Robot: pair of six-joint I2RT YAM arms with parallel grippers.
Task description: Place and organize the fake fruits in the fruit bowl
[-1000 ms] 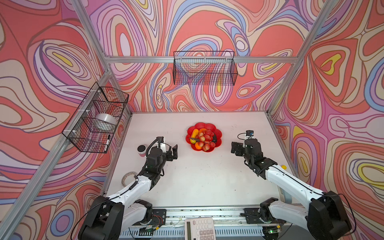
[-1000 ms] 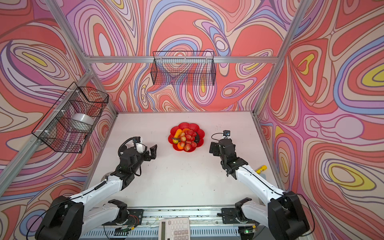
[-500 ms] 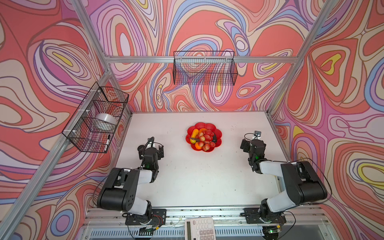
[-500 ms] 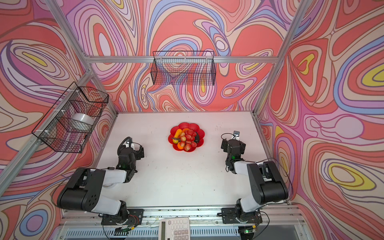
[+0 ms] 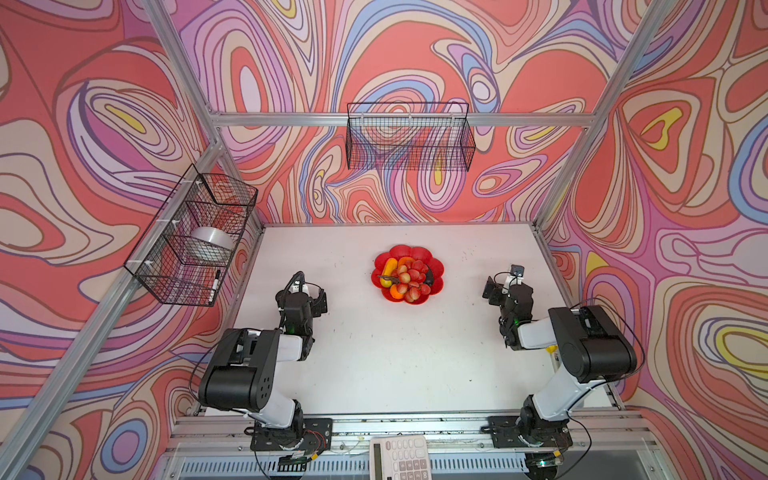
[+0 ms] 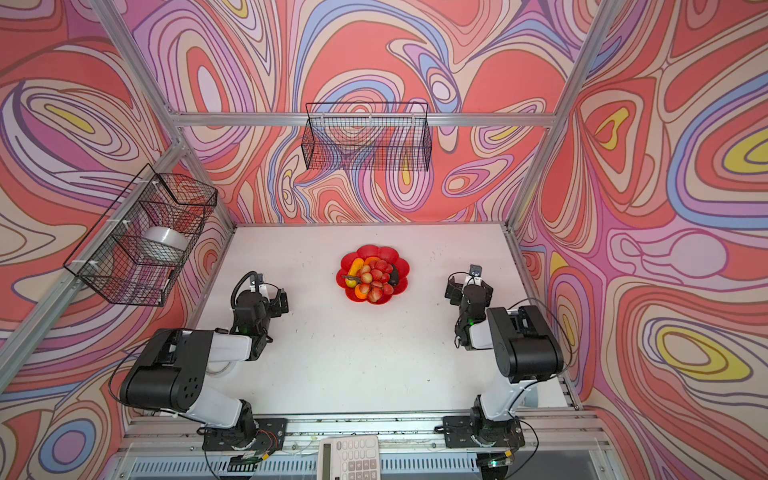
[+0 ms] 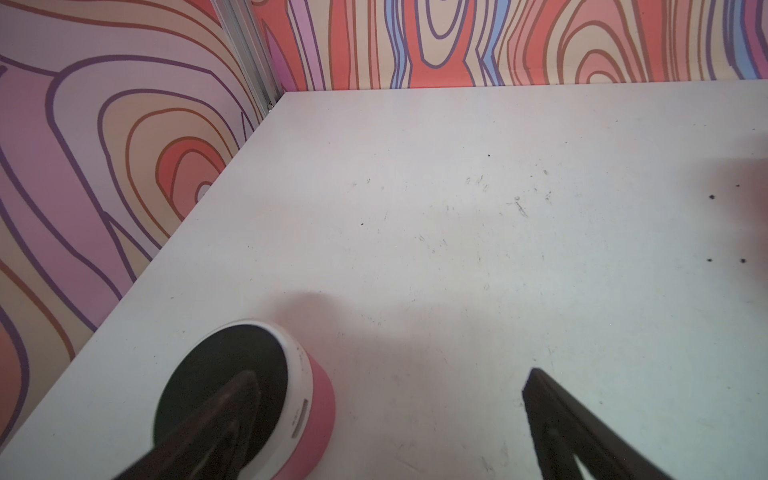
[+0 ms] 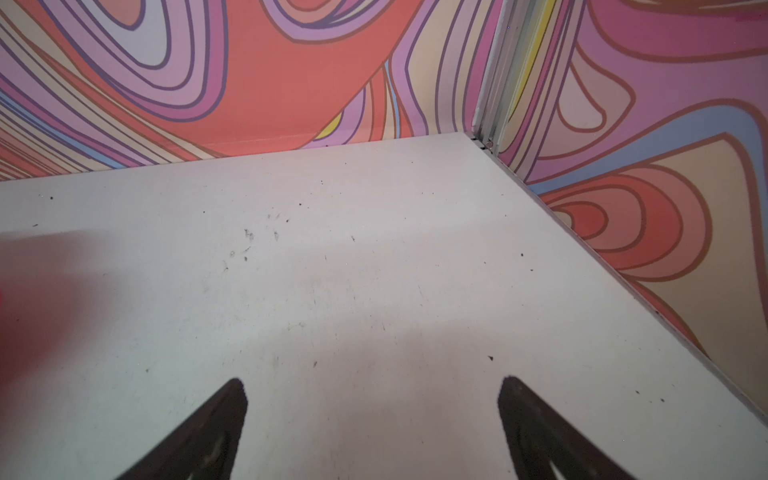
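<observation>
The fruit bowl [image 5: 417,251] [image 6: 381,250], a red scalloped dish, sits at mid-table in both top views. The fake fruits lie piled in it: a yellow-orange elongated fruit [image 5: 389,267], a red-pink berry cluster [image 5: 410,275], an orange [image 5: 395,292] and a dark oval [image 5: 428,277]. My left gripper [image 5: 302,293] [image 7: 390,374] stands open well left of the bowl, holding nothing. My right gripper [image 5: 509,286] [image 8: 372,382] stands open well right of it, over bare table. The bowl shows as a red blur at the left edge of the right wrist view.
A pink-sided round thing with a black top [image 7: 316,411] stands on the table under one left finger. Black wire baskets hang on the back wall [image 5: 409,137] and the left wall [image 5: 195,237]. A calculator [image 5: 401,457] lies at the front rail.
Both arms have folded back from their stretched reach, and the grippers have drawn away from the bowl toward the table's sides. Both stayed open. The fruits have not moved.
</observation>
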